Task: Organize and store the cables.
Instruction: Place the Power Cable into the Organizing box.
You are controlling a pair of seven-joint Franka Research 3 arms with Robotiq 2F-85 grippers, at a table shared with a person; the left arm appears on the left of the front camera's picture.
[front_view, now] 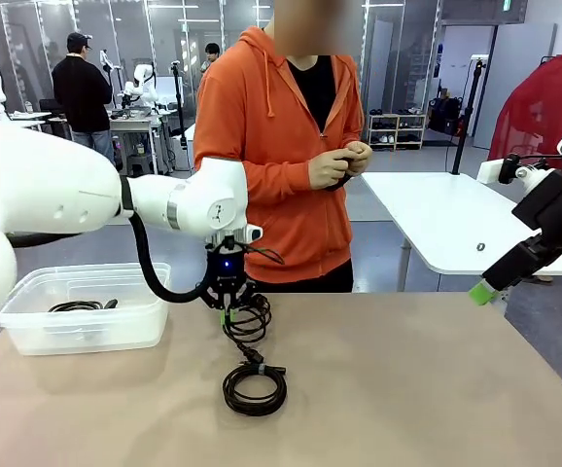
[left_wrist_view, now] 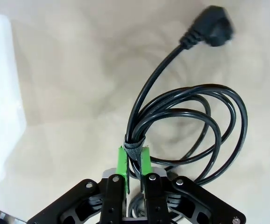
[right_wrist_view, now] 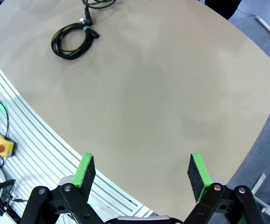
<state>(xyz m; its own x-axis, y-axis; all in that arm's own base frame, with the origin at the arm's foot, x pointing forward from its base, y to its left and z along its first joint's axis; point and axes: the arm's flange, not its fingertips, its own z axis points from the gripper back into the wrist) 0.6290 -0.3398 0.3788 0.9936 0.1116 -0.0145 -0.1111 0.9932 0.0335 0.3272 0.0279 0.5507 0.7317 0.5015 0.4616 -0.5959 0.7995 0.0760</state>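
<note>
Left hand (left_wrist_view: 134, 159) pinches banded cable (left_wrist_view: 191, 116) over counter (front_view: 427, 389); second coil (front_view: 255, 387) lies on it nearby. Right hand (right_wrist_view: 142, 170) spread wide, holding nothing.

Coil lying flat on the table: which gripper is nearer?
Left. The left gripper hangs close by the flat coil, shut on a second coil. The right gripper is open, well off toward the right side of the table.

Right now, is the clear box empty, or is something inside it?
Not empty. The clear box holds a black coiled cable, visible on its bottom in the front view.
</note>
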